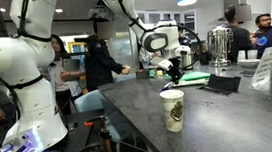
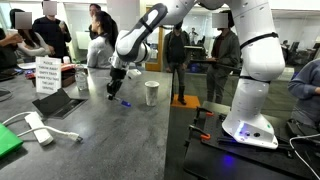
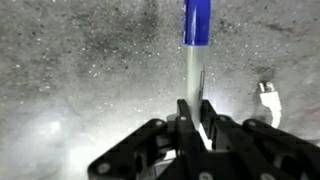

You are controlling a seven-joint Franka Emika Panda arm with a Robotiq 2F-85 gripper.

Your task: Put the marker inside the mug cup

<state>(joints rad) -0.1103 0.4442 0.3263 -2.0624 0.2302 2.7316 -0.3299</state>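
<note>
My gripper (image 3: 192, 115) is shut on the grey barrel of the marker (image 3: 195, 30), whose blue cap points away from me toward the speckled grey counter. In both exterior views the gripper (image 1: 173, 74) (image 2: 118, 90) hangs low over the counter, with the marker's blue end (image 2: 122, 102) clear of the surface. The tall cream-white mug cup (image 1: 172, 110) (image 2: 151, 93) stands upright on the counter, apart from the gripper, with a dark emblem on its side. It does not show in the wrist view.
Shiny steel urns (image 1: 218, 44) stand at the back of the counter. A dark tablet (image 2: 60, 103), a printed sign (image 2: 46, 75) and a white power strip with cable (image 2: 38, 128) lie near the gripper. A white plug (image 3: 266, 93) lies nearby. Several people stand around.
</note>
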